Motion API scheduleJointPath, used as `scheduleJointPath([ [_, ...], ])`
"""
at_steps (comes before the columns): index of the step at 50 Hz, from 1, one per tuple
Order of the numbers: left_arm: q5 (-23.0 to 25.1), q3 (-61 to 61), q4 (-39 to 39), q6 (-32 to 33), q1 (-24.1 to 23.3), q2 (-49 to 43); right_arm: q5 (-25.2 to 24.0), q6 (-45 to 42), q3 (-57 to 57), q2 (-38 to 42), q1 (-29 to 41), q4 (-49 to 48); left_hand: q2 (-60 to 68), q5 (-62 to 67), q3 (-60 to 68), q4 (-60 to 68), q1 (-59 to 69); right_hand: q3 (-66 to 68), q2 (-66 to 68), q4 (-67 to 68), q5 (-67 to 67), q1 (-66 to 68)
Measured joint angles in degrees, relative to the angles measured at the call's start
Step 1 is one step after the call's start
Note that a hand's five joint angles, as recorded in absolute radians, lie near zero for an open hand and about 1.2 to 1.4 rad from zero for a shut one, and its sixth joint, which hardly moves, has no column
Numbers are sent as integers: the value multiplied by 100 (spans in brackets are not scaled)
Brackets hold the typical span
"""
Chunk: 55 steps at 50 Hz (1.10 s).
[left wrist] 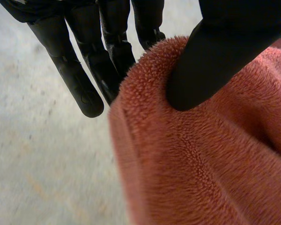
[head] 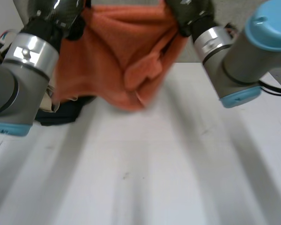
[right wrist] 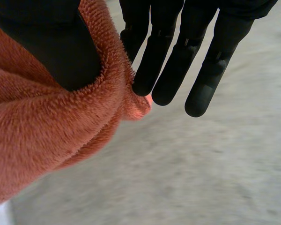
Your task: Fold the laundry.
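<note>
Orange towel (head: 117, 56): where is it?
— Hanging bunched over the far side of the surface (head: 145, 173), perhaps just clear of it.
— And the grip?
— The left hand (left wrist: 215, 56) pinches one top edge between thumb and fingers. The right hand (right wrist: 51, 42) pinches the other.
— The risk?
— Both pinches sit close to the hem. I reckon a tug could slip a corner free, and the sagging middle could set crooked.

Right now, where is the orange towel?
In the head view, the orange towel hangs over the table's far side between the left hand and right hand, both pinching its top edge, beside a dark garment.
</note>
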Motion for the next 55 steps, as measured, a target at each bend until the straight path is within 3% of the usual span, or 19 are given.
scheduleJointPath([
  [2, 74, 273, -70, -102, -154, -115, 99, 221, 730, -509, -108, -567, 0, 0, 0, 0, 0, 0, 0, 0, 13, 0],
  [8, 200, 129, -511, -224, -570, -319, 169, 337, 2327, -1219, -312, -1025, 4, 0, 0, -1, 20, 1, 0, 5, 77, 0],
  [16, 265, -1293, -521, -154, -1081, -825, -156, 263, 4065, -1109, -635, -471, 7, 0, 0, -1, 21, 2, 0, 17, 77, 0],
  [22, 198, -1994, -229, 73, -1502, -1362, -296, 96, 4658, -873, -773, 247, 8, 0, 2, -1, 21, 30, 0, 18, 77, 0],
  [24, 160, -2070, -207, 162, -1596, -1433, -309, 49, 4722, -886, -812, 552, -414, -277, -409, -350, -306, -770, -727, -719, -429, -281],
  [25, 134, -2096, -218, 233, -1657, -1447, -314, 27, 4733, -934, -844, 779, -2009, -1702, -1861, -1924, -1910, -1737, -1682, -1771, -1344, -1153],
  [27, 105, -2103, -286, 316, -1706, -1414, -316, 13, 4721, -1019, -883, 1042, -2682, -2353, -2615, -2604, -2621, -2487, -2492, -2529, -2184, -1972],
  [28, 92, -2092, -365, 362, -1722, -1358, -316, 11, 4676, -1121, -923, 1272, -4026, -3726, -3953, -3984, -3997, -3318, -3196, -3314, -2991, -2721],
  [29, 83, -2066, -526, 408, -1720, -1257, -318, 17, 4600, -1251, -972, 1545, -4575, -4357, -4512, -4630, -4547, -3877, -3741, -3925, -3589, -3272],
  [34, 141, -1916, -1318, 415, -1541, -783, -350, 86, 4086, -1629, -1132, 2469, -5614, -5297, -5577, -5655, -5351, -4497, -4279, -4614, -4326, -3869],
  [41, 418, -1728, -2517, -61, -919, -41, -603, 214, 2836, -1631, -1288, 3769, -5683, -5298, -5608, -5690, -5383, -4821, -4519, -4878, -4603, -4085],
  [47, 683, -1726, -3127, -888, -256, 428, -892, -178, 1760, -1093, -1344, 4633, -5684, -5297, -5608, -5690, -5383, -4941, -4519, -4953, -4712, -4197],
  [55, 1060, -2039, -3362, -1762, 517, 717, -871, -914, 725, 15, -1246, 5124, -5683, -5298, -5608, -5690, -5383, -4941, -4519, -4953, -4712, -4197],
])
